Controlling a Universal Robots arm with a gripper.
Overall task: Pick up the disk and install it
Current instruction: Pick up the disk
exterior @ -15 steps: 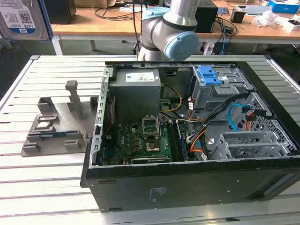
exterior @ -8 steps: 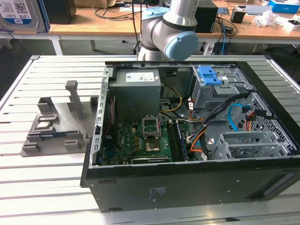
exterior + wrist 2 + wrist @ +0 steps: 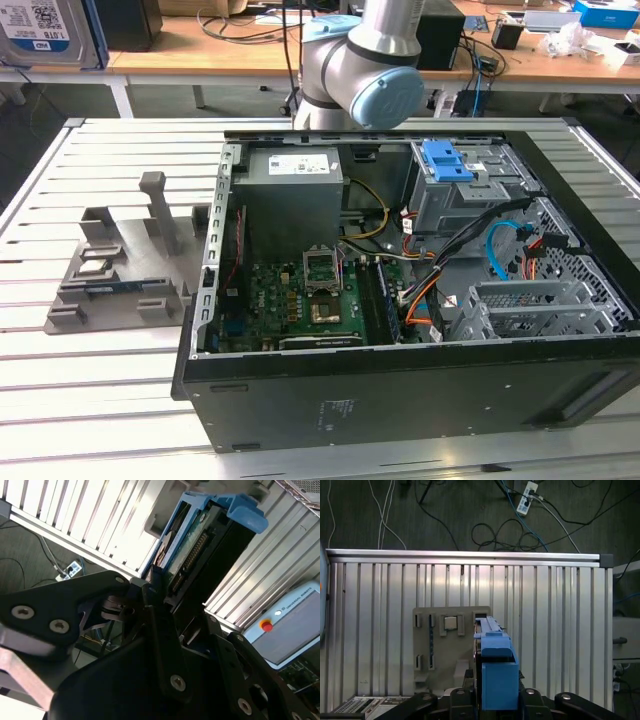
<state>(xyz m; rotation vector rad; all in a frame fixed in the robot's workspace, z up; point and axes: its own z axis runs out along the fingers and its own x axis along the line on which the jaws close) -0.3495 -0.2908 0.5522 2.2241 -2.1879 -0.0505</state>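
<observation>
- Pincer (image 3: 497, 698) state: closed on the disk (image 3: 497, 672). In the first wrist view, black fingers (image 3: 527, 696) press against both sides of its blue frame.
- Disk position: lifted clear of the desk (image 3: 560, 620) and held on edge. In the first wrist view it overlaps one edge of the grey fixture (image 3: 435, 630) lying on the slatted surface beneath.
- Disk detail: the second wrist view shows the connector row and the green circuit-board side, with a blue frame tab at the end away from the pincer.
- Exterior view, 10 o'clock corner: the disk's white-and-blue label faces the camera, with the blue frame along one edge.
- Exterior view, 12 o'clock: a grey-and-blue joint of the arm (image 3: 360, 70) stands behind the computer case (image 3: 420, 400).
- Computer case: lies open side up on the desk and runs from the centre of the exterior view towards 4 o'clock. The motherboard and cables are exposed.
- Drive cage (image 3: 470, 195): sits inside the case at about 1 o'clock and carries a bare blue bracket (image 3: 447, 160).
- Fixture position: at 9 o'clock of the case, just beside its wall. A small square chip (image 3: 451, 623) rests on it.
- Floor: a power strip (image 3: 528, 497) and loose cables lie beyond the desk edge.
</observation>
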